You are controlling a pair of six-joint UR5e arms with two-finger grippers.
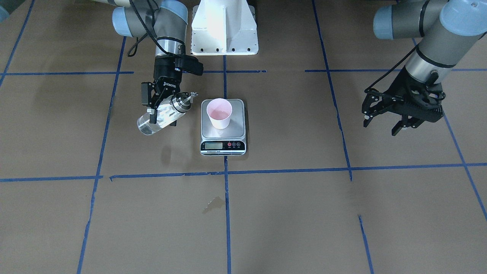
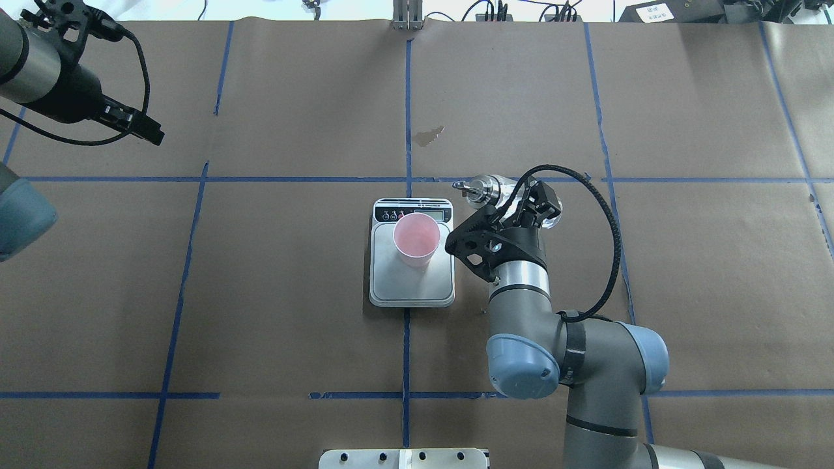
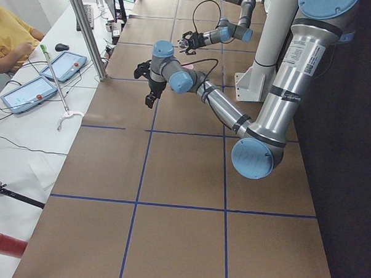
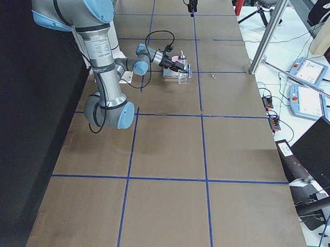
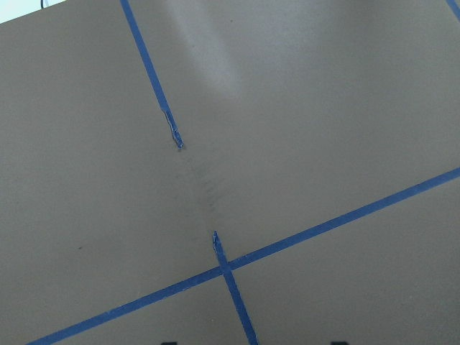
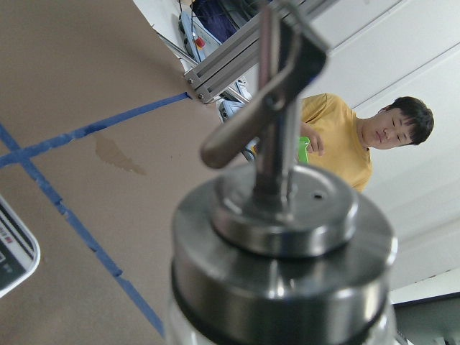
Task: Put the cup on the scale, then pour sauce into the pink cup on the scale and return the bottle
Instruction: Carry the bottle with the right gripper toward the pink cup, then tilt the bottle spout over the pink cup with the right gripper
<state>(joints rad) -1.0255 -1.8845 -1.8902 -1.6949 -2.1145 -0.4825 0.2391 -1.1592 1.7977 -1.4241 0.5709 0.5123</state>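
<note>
- Cup (image 1: 219,113) sits upright on the scale (image 1: 207,131), mid-plate, so weighing can start; that step looks done.
- Your right claw (image 1: 164,116) grips the bottle (image 1: 146,125) just beside the scale, tilted with its spout (image 1: 193,94) toward the cup, not yet over it, ready for pouring.
- Your left claw (image 1: 380,128) hangs open, well away from the scale, keeping clear.

Front: across the worktop (image 1: 304,213), steeply down; shares the scale (image 1: 211,129) with overhead.
Overhead: high behind, looking forward and down.
Sides: worktop ends, far.
Wrists: very near.
</note>
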